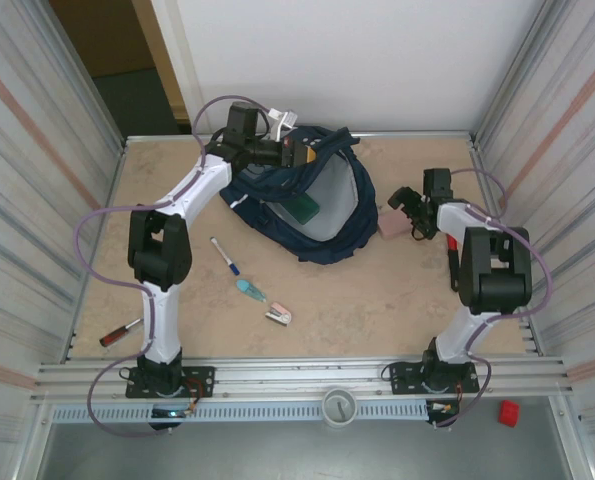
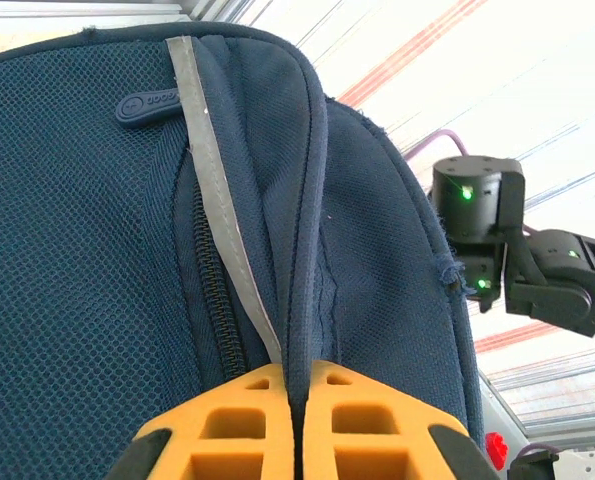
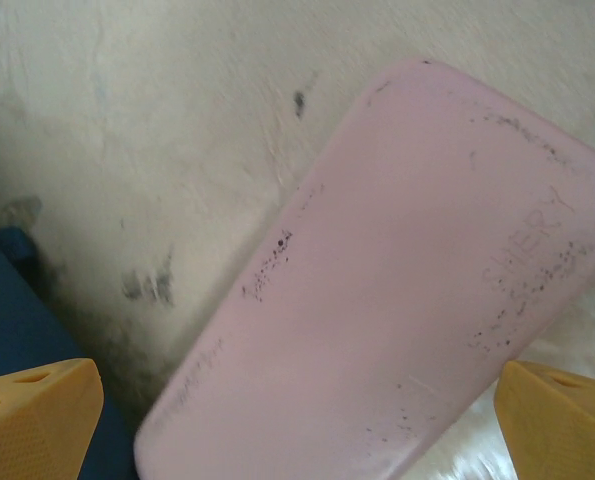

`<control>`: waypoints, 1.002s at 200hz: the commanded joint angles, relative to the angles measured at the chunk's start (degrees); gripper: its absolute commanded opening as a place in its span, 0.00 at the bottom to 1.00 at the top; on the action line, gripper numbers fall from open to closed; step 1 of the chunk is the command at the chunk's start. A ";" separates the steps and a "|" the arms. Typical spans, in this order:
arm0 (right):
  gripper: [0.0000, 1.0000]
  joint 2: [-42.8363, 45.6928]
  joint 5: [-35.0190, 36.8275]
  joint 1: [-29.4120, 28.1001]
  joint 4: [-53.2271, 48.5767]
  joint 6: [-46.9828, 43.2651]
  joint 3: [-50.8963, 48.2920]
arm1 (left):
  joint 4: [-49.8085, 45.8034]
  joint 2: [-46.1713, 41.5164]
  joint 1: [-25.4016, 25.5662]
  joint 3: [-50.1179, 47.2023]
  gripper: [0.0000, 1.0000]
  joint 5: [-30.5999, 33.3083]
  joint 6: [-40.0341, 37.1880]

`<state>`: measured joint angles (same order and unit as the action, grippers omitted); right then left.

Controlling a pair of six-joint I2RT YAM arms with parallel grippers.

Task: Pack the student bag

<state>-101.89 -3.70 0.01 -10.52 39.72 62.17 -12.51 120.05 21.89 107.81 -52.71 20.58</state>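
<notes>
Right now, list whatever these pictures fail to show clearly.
- Pink case, right wrist view: cut off by the right and lower edges; its embossed lettering is too faint to read.
- Student bag, top view: green item inside is too small to identify; deeper contents are hidden by fabric.
- Left gripper, left wrist view: its jaws cover the bag edge they pinch.
- Teal item, top view: too small to name.

Left arm (image 1: 192, 195) reaches far, left gripper (image 1: 293, 151) fingers (image 2: 237, 420) pinched tight on the student bag (image 1: 355, 205) rim. Right arm (image 1: 487, 265) folded; right gripper (image 1: 407, 215) beside the bag, fingers (image 3: 37, 415) spread wide.
</notes>
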 commanded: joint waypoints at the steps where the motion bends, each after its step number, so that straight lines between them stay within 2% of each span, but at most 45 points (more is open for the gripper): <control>1: 0.99 -4.63 3.21 -1.81 -3.54 -2.24 4.01 | 3.56 -3.59 0.62 0.03 0.00 -2.41 -1.73; 50: 0.99 -10.63 12.30 -6.08 -10.30 -7.47 12.43 | 3.58 -4.78 0.35 -1.52 0.00 -1.82 -2.87; 80: 0.99 -10.77 18.02 -7.36 -12.97 -9.04 11.86 | 3.81 -4.44 0.22 -1.61 0.00 -1.89 -2.31; 124: 0.99 -9.32 13.25 -5.50 -12.16 -8.02 7.63 | 3.72 -4.12 0.17 -1.47 0.00 -2.00 -2.43; 143: 0.92 -8.71 10.21 -4.53 -10.67 -8.13 6.00 | 3.82 -4.13 0.13 -1.69 0.00 -1.98 -2.36; 162: 0.78 -8.52 6.72 -3.19 -10.07 -8.30 5.36 | 3.75 -4.21 0.11 -1.97 0.00 -1.80 -2.35; 200: 0.54 -4.39 6.00 -2.53 -9.03 -8.55 2.08 | 3.03 -4.47 0.01 -2.08 0.00 -1.69 -2.78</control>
<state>-108.92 3.55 -3.05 -16.01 31.22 67.33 -12.08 119.46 21.87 106.00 -52.71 19.33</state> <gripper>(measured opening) 0.710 0.059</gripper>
